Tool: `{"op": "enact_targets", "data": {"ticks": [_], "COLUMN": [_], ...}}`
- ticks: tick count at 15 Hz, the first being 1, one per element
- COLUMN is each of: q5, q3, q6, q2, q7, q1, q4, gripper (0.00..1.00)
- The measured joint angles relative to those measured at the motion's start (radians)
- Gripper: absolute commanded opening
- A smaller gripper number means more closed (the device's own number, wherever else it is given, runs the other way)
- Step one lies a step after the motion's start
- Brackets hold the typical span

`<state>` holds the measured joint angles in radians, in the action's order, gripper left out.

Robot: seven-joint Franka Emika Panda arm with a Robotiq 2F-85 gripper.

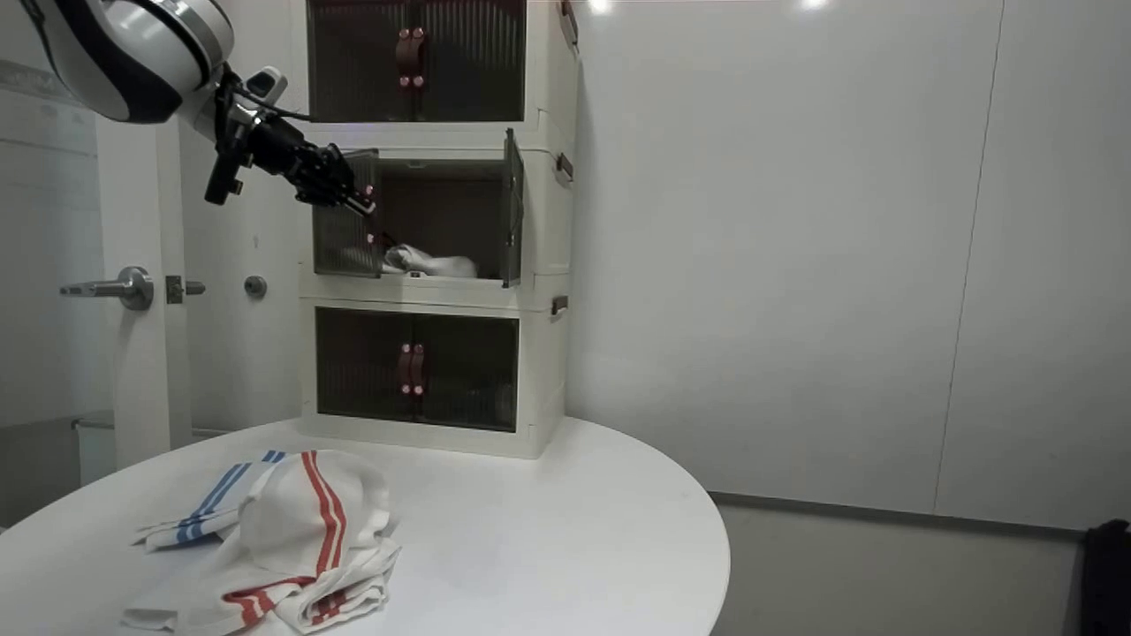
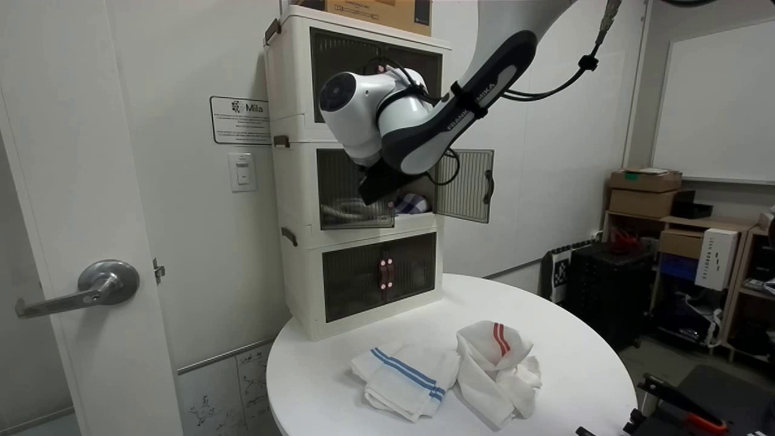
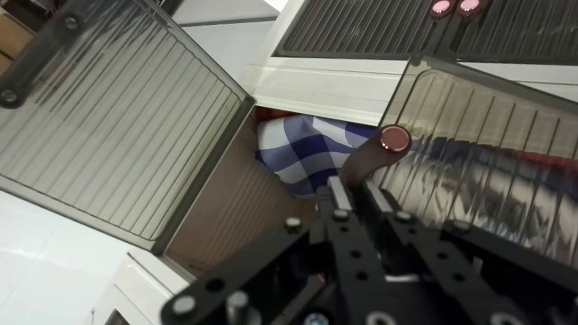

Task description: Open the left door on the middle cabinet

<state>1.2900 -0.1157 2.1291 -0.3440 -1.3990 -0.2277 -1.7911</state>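
The middle cabinet (image 1: 415, 293) is the white-framed centre unit of the tower, also in an exterior view (image 2: 295, 197). Its right-hand door (image 1: 512, 212) is swung wide open, also in the wrist view (image 3: 113, 131). The left door (image 1: 336, 243), with a see-through ribbed pane (image 3: 487, 135), stands slightly ajar, its free edge out from the frame. My gripper (image 1: 366, 208) is at the left door's free edge. In the wrist view its narrow jaws (image 3: 352, 186) are closed around the reddish-brown handle (image 3: 372, 155). In an exterior view the arm hides the fingertips.
Cloths, one blue-and-white checked (image 3: 307, 149), lie inside the middle cabinet. The top unit (image 1: 477, 62) and bottom unit (image 1: 464, 371) have shut doors. Red-striped (image 1: 309, 521) and blue-striped (image 2: 405, 375) towels lie on the round white table (image 1: 565, 548). A room door (image 1: 137, 380) stands beside the tower.
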Motion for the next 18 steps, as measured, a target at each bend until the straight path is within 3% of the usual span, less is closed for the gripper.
{"op": "enact_targets", "data": {"ticks": [6, 8, 18], "q5": [0.000, 0.000, -0.025], "q3": [-0.009, -0.009, -0.015], "q6": [0.004, 0.004, 0.046], "q2": [0.072, 0.086, 0.169], "q7": [-0.040, -0.052, -0.107], "q1": [0.002, 0.004, 0.010], "q4": [-0.087, -0.103, -0.174], "gripper": [0.90, 1.00, 1.00]}}
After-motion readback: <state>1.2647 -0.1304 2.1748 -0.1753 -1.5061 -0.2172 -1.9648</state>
